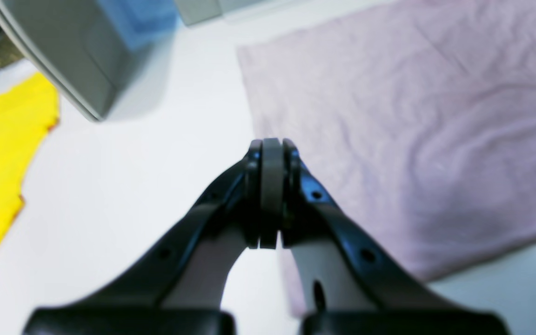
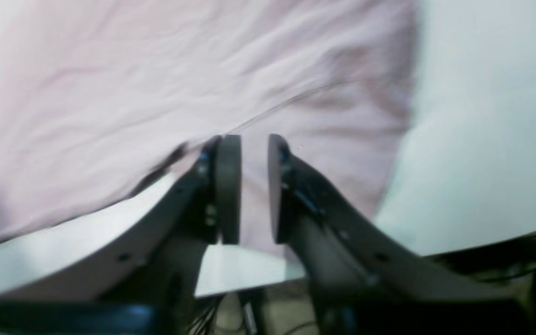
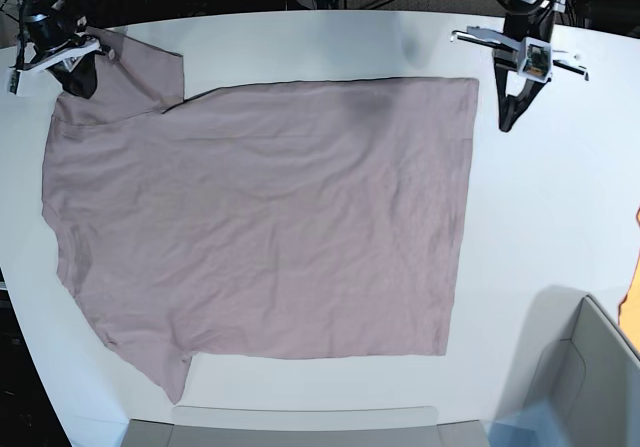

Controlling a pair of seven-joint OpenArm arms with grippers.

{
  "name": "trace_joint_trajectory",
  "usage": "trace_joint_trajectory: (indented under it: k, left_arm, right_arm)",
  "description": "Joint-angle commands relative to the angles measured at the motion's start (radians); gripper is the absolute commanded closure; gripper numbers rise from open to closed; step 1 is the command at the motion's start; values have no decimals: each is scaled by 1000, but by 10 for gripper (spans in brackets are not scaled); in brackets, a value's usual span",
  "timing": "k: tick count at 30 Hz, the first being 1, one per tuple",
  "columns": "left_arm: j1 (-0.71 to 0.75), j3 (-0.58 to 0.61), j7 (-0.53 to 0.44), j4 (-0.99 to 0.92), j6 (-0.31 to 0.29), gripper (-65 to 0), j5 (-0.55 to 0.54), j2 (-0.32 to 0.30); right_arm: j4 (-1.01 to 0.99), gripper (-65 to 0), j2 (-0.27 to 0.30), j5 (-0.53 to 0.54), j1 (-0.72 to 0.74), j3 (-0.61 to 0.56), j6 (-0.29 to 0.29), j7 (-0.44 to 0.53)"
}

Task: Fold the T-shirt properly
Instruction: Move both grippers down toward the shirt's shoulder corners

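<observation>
T-shirt [image 3: 270, 217], one, flat; left pincer [image 1: 271, 193] closed, right pincer [image 2: 254, 188] apart.

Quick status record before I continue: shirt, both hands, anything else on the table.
T-shirt: spread flat, unfolded, on white table
Left hand: shut, empty, over bare table beside the shirt's hem edge
Right hand: open, over a sleeve at the table edge
Other: yellow cloth, grey bin

Thin, softly wrinkled matt cloth of the T-shirt [image 3: 270, 217] on a smooth, faintly glossy white table [image 3: 540, 217].
</observation>
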Motion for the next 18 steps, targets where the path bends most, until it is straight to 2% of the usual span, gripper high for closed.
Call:
trace_joint_trajectory:
  k: [1, 7, 9, 13, 15, 18]
  left_arm:
    - [-16, -25, -20, 18, 8, -7, -9, -4]
    - [-177, -109, 135, 19, 2, -47, -7, -11]
    - [-219, -108, 199, 22, -6, -47, -20, -39]
    - [-246, -103, 393, 24, -92, -51, -190, -82]
    - [-239, -103, 471, 24, -104, -51, -294, -117]
    - [-234, -103, 529, 24, -104, -51, -353, -151]
  right_arm:
    - [15, -133, 11, 16, 3, 23, -3, 6]
    - [13, -138, 11, -12, 10, 26, -3, -6]
    - [13, -139, 11, -9, 4, 26, -3, -8]
    - [12, -140, 13, -9, -14, 29, -3, -9]
    - [4, -140, 13, -9, -14, 58, -3, -18]
    - [-25, -140, 13, -7, 12, 112, -2, -94]
